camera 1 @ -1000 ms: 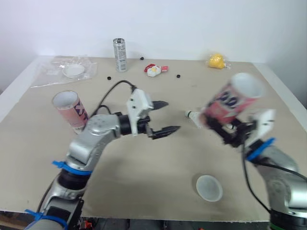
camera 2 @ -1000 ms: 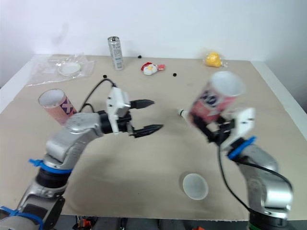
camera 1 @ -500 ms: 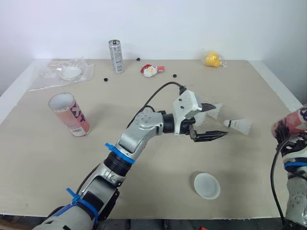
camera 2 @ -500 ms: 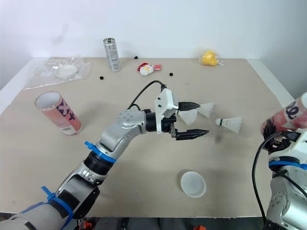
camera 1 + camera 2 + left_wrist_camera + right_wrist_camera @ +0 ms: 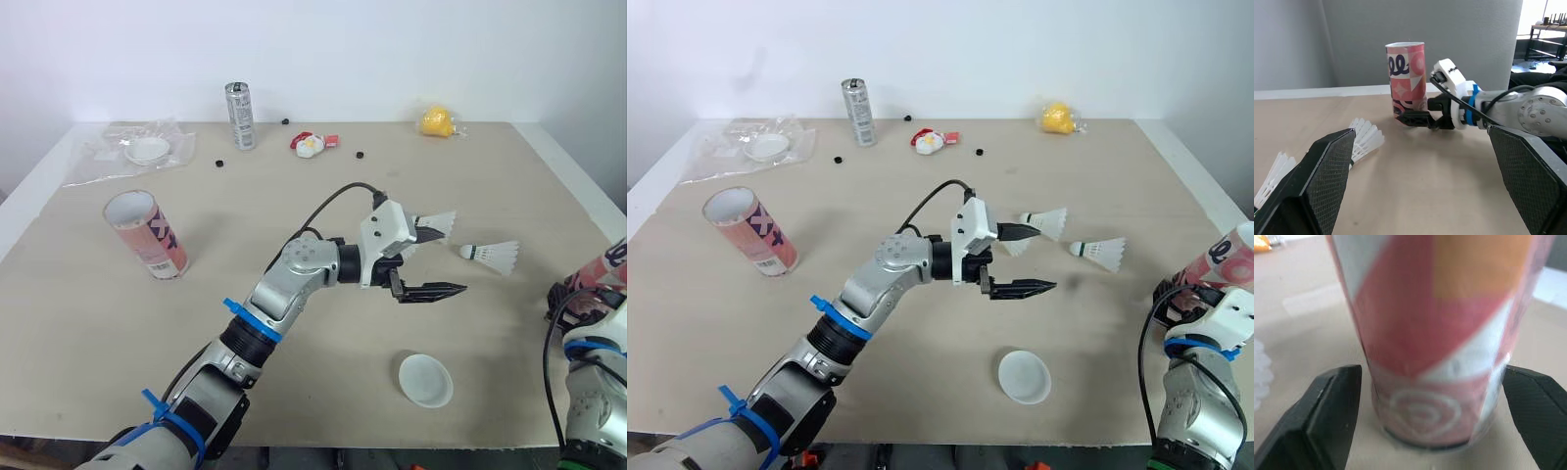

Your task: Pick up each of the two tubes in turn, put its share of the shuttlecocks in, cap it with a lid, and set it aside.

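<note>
A pink patterned tube (image 5: 1227, 258) stands at the table's right edge, with my right gripper (image 5: 1418, 118) opening around its base; the fingers (image 5: 1334, 404) flank it in the right wrist view. My left gripper (image 5: 436, 262) hangs open over the middle of the table, its jaws wide apart. Three white shuttlecocks lie just beyond it: two (image 5: 438, 223) by the upper finger, the other (image 5: 492, 255) farther right. A second pink tube (image 5: 147, 233) sits open-mouthed on the left. A white lid (image 5: 425, 380) lies near the front edge.
At the back stand a silver can (image 5: 240, 115), a small red-and-white toy (image 5: 312, 144) and a yellow object (image 5: 439, 122). A plastic bag with another white lid (image 5: 147, 149) lies at the back left. Small black bits dot the far table.
My right gripper carried the pink tube from the centre out to the right edge and down. My left gripper reached right, up to the shuttlecocks, still open.
</note>
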Controlling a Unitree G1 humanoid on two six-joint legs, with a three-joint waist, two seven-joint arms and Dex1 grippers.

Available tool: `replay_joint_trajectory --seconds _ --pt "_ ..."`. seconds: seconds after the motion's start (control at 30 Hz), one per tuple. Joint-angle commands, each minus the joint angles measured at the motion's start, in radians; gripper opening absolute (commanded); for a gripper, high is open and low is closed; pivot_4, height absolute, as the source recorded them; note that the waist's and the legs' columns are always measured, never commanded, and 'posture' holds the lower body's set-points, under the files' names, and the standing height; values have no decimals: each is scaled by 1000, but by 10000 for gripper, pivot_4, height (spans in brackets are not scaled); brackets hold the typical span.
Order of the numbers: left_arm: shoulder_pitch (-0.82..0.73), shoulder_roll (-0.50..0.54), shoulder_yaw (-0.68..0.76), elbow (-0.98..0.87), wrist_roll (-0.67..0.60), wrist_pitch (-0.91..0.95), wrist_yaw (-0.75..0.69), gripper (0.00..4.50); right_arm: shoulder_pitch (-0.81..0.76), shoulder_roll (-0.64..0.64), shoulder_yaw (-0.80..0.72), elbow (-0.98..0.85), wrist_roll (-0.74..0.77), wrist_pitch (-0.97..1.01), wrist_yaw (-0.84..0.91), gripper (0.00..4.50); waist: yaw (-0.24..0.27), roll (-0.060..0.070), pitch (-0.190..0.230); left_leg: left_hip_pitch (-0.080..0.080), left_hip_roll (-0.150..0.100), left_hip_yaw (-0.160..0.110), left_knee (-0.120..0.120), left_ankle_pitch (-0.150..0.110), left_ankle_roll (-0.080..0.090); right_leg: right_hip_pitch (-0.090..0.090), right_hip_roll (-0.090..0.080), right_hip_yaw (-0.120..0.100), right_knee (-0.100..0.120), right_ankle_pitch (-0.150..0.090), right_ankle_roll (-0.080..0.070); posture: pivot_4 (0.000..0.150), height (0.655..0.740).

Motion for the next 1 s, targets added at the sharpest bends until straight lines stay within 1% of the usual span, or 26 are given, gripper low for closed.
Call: replay_joint_trajectory --seconds 0.03,0.13,0.23,0.3,0.4,0.5,0.57,0.6,0.63,0.7,0.83,0.87,0.9,1.0 --pt "9 11 16 -35 -1 -15 -7 45000 37 11 -17 -117 35 -28 11 44458 0 0 0 0 0 0 0 0 0 0 0 0 0 0 0 1500 7400" --pt "34 42 36 -57 -4 -7 -6 45000 95 30 -37 -229 69 -44 21 44458 0 1 0 0 0 0 0 0 0 0 0 0 0 0 0 1500 7400" --pt "73 92 78 -98 -13 14 18 45000 165 42 -60 -390 157 -31 53 44458 -1 3 0 0 0 0 0 0 0 0 0 0 0 -2 3 1500 7400" --pt "112 135 114 -139 -20 36 42 45000 216 21 -27 -506 179 -7 90 44458 -2 3 0 0 1 0 0 0 0 0 1 0 0 -3 5 1500 7400" --pt "197 199 190 -219 -36 76 103 45000 232 -55 149 -703 276 110 195 44458 -21 3 0 1 3 1 0 0 0 0 2 2 0 -2 5 1500 7400" --pt "288 240 251 -303 -36 112 180 45000 185 -174 395 -790 279 211 327 44458 -26 0 1 4 5 2 0 1 1 0 5 4 0 2 4 1500 7400" --pt "399 272 301 -392 -24 132 248 45000 71 -208 578 -777 276 254 426 44458 -27 -2 2 5 6 1 0 3 2 1 6 3 0 4 3 1500 7400" --pt "469 288 329 -443 5 124 299 45000 0 -205 663 -737 259 252 482 44458 -25 -3 3 6 7 2 0 3 2 1 7 4 0 5 2 1500 7400" --pt "519 285 362 -485 11 130 349 45000 -49 -204 712 -700 244 244 525 44458 -19 -6 4 6 7 2 0 3 2 1 7 5 0 5 2 1500 7400" --pt "600 269 419 -565 9 137 438 45000 -125 -195 769 -632 225 227 591 44458 -20 -7 5 5 8 0 0 5 1 1 8 4 0 6 1 1500 7400" --pt "784 245 460 -724 21 153 547 45000 -259 -136 849 -495 186 181 680 44458 -10 -13 5 2 7 -1 2 6 0 0 6 2 0 6 3 1500 7400" --pt "814 233 466 -748 25 153 575 45000 -280 -123 862 -467 174 170 696 44458 -9 -13 5 2 7 0 2 6 0 0 6 3 -1 7 3 1500 7400" --pt "853 219 481 -767 40 139 612 45000 -305 -104 878 -431 159 159 710 44458 -7 -14 5 2 6 0 2 6 0 0 5 4 -1 9 -1 1500 7400" --pt "944 170 542 -794 61 99 706 45000 -363 -52 915 -335 120 117 748 44458 -6 -16 5 1 6 0 2 6 0 0 5 2 -1 9 -2 1500 7400"
